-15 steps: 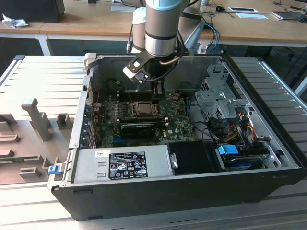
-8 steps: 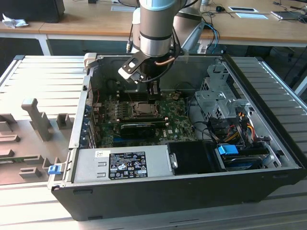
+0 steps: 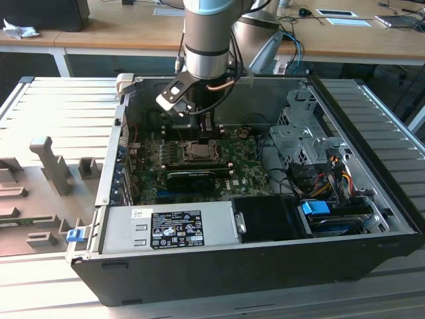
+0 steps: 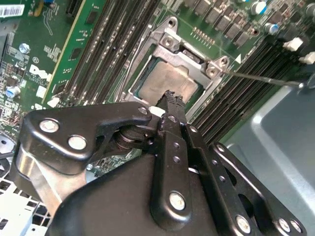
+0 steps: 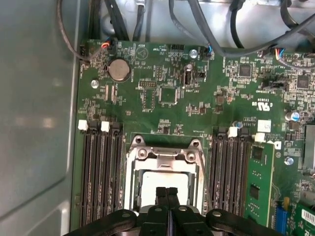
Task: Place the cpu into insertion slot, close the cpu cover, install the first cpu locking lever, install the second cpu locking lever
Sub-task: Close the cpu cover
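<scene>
The cpu (image 5: 146, 183) (image 4: 165, 81) lies flat in the socket on the green motherboard (image 5: 167, 93), a dull grey-brown square. The silver cpu cover (image 5: 165, 154) (image 4: 166, 45) lies down around it, so the chip shows through its window. My gripper (image 5: 167, 191) (image 4: 172, 96) is shut with nothing between its black fingers; its tips hover over or on the chip's near edge. A thin locking lever (image 4: 261, 78) sticks out free from one socket corner. In the exterior view the gripper (image 3: 207, 127) hangs inside the open computer case, just above the socket (image 3: 199, 151).
Black memory slots (image 5: 101, 172) (image 5: 231, 169) flank the socket on both sides. A long black card (image 3: 189, 176) lies across the board near it. The grey power supply (image 3: 172, 229), the drive cage (image 3: 302, 143), cable bundles (image 3: 332, 176) and the case walls (image 3: 123, 133) hem the area in.
</scene>
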You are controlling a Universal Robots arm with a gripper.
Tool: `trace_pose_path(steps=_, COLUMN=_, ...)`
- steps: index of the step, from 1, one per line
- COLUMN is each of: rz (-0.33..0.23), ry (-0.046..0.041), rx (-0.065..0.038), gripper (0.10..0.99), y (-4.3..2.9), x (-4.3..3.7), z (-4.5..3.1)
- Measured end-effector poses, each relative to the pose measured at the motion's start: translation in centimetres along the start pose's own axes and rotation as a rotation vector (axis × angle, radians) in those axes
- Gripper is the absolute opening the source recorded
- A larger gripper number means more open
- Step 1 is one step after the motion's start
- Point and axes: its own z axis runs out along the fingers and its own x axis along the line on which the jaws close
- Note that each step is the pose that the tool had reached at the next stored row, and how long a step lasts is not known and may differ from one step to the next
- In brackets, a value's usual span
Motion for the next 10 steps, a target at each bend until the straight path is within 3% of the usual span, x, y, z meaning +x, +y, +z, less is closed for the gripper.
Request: trace_pose_path(steps=10, rz=0.000, ry=0.0000, rx=0.000, gripper=0.106, y=-0.62, x=0.06, z=-0.01)
